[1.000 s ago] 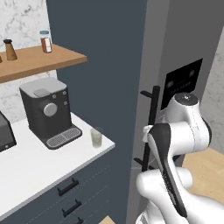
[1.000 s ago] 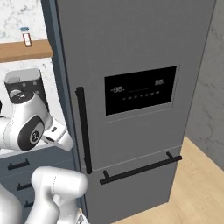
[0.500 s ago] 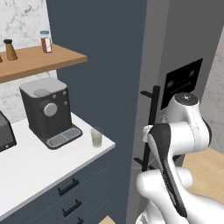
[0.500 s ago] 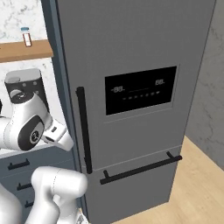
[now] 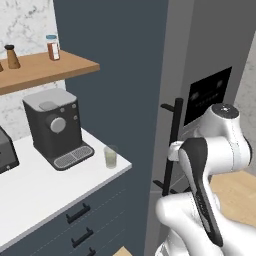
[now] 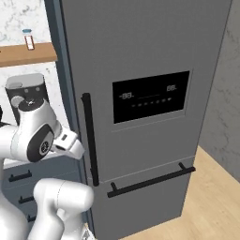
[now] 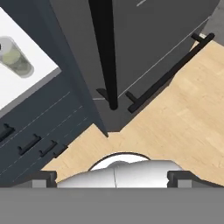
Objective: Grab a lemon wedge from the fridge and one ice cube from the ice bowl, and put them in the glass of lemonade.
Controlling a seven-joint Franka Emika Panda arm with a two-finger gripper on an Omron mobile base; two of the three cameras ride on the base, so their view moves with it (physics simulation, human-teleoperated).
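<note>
Left base view: the glass of lemonade (image 5: 110, 157) stood on the white table (image 5: 35, 190), at 4 o'clock from the coffee machine (image 5: 53, 127); the fridge (image 5: 210, 65) rose at 3 o'clock, its doors shut. Right base view: the vertical bar handle (image 6: 89, 139) ran beside the black display panel (image 6: 151, 96), with the arm's wrist near it at 9 o'clock. Hand view: the glass lay at 10 o'clock and the handle at 12 o'clock; the gripper (image 7: 114, 177) showed two tips set wide apart, empty.

White marble wall (image 5: 20, 20), wooden shelf (image 5: 45, 70), light wood floor (image 6: 211, 206).
</note>
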